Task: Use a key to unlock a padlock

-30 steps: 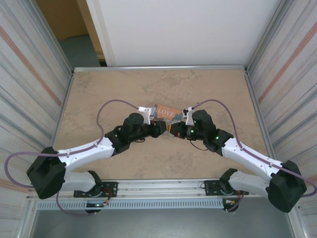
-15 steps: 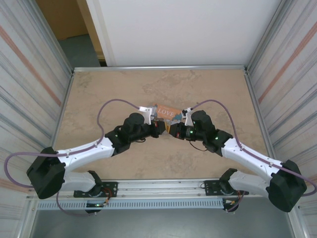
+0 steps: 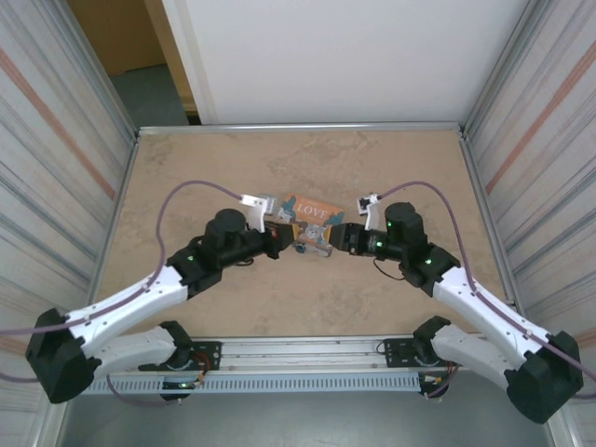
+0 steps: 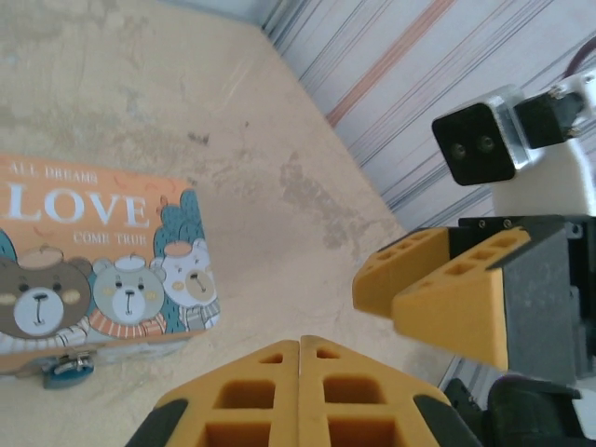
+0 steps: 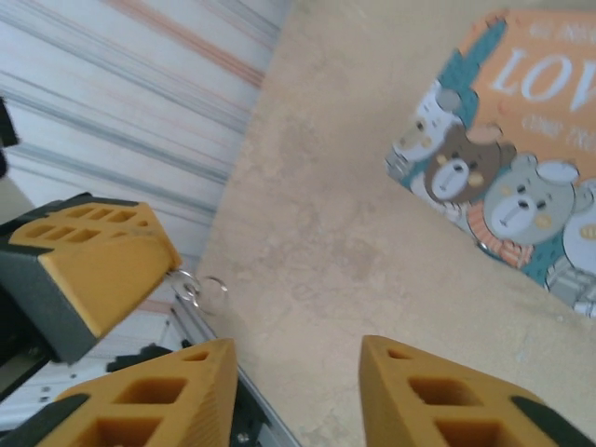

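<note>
The padlock (image 4: 67, 369), a tiny blue block with pale metal, hangs at the front edge of the orange-and-teal LOVE box (image 4: 93, 270). From above, the padlock (image 3: 315, 248) lies between my two grippers. My left gripper (image 4: 300, 343) is shut, its jaws pressed together. In the right wrist view, small metal key rings (image 5: 191, 287) dangle from the left gripper's fingers (image 5: 102, 251); the key's blade is hidden between them. My right gripper (image 5: 298, 349) is open with only bare table in the gap. It faces the left gripper (image 3: 282, 244) across the box's front.
The LOVE box (image 3: 312, 211) sits mid-table just beyond both grippers. Striped walls (image 3: 56, 140) close in the left and right sides, a white panel (image 3: 345, 56) the back. A rail (image 3: 298, 352) runs along the near edge.
The right gripper has opened and drawn back to the right. The left gripper closed on the key rings and pulled back to the left, so the two grippers now stand apart.
</note>
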`<state>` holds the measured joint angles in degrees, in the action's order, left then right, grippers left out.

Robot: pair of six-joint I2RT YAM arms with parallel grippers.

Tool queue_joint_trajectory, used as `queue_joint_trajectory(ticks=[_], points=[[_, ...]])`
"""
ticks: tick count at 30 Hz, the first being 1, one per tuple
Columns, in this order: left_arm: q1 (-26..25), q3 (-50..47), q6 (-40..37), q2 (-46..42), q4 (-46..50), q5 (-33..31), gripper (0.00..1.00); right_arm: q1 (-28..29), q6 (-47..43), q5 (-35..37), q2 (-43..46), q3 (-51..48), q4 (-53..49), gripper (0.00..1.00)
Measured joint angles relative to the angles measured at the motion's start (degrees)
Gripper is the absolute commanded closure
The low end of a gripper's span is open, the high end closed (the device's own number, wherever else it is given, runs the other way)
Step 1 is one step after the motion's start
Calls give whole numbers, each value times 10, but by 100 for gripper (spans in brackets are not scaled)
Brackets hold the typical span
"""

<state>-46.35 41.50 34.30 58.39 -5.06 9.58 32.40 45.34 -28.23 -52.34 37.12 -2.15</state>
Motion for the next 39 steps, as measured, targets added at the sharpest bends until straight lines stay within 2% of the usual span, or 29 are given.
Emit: queue_joint_trajectory(ticks=[5,12,21,39], points=[[49,-18,-13,-70,-6,57,100,-24,-10,-82,10,0,50,50],[65,-47,-16,-97,-25,135,100,32,-26,-140,-5,21,100,48],[66,-58,-16,-97,-63,183,100,73,-43,-155,-53,50,128,53],[66,-70,-5,-86,-115,202,100,104,-54,-151,-101,62,144,64]])
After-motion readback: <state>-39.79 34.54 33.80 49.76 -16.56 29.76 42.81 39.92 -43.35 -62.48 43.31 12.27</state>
